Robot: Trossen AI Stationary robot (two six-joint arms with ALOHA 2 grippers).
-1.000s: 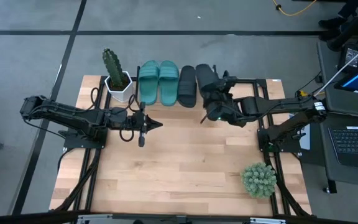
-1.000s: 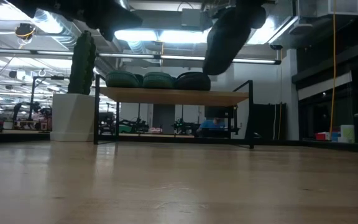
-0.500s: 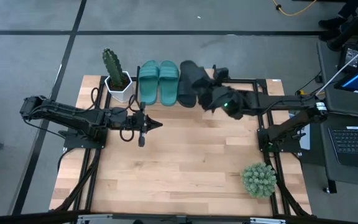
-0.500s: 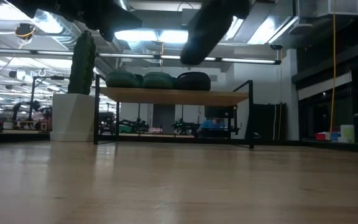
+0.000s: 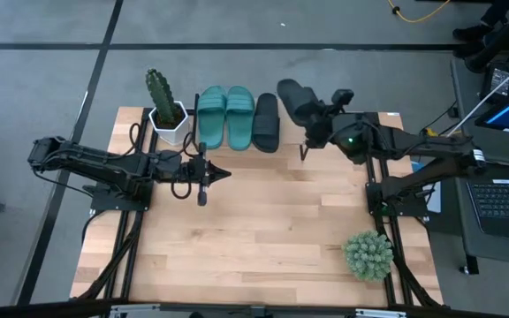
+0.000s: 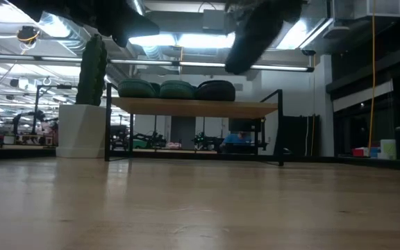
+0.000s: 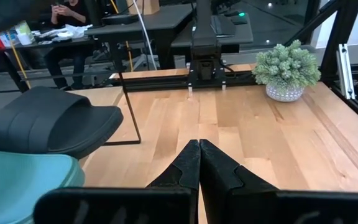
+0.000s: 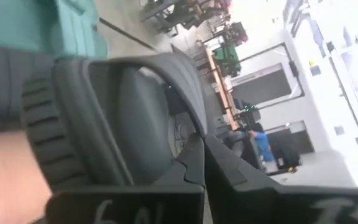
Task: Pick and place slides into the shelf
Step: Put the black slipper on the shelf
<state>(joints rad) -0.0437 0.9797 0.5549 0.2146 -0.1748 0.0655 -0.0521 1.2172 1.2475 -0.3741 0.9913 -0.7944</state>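
The shelf [image 5: 325,116] stands along the table's far edge, and its plank top [image 6: 193,107] rests on thin black legs. Two teal slides [image 5: 225,115] and one black slide [image 5: 266,123] lie side by side on it, also in the low view as teal slides [image 6: 155,88] and black slide [image 6: 216,89]. My right gripper [image 5: 315,121] is shut on the second black slide [image 5: 295,98], carried in the air above the shelf's right part. My left gripper [image 5: 203,176] is shut and hovers just in front of the shelf, near the teal slides [image 7: 23,180]. My right gripper pinches the black slide between its two fingers [image 8: 219,171] by the strap [image 8: 45,134]. It comes from the table's right. The slide is lifted clear and hangs tilted high above the shelf [image 6: 254,38].
A cactus in a white pot [image 5: 163,106] stands at the shelf's left end. A small green succulent [image 5: 368,254] sits near the table's right near corner. A laptop [image 5: 502,199] lies off the table's right edge. The wooden tabletop [image 5: 254,230] stretches in front of the shelf.
My right gripper swung the held black slide toward the table's left, over the black slide on the shelf. It then swung back right and toward the far edge, and the slide turned as it went. It stays lifted the whole time.
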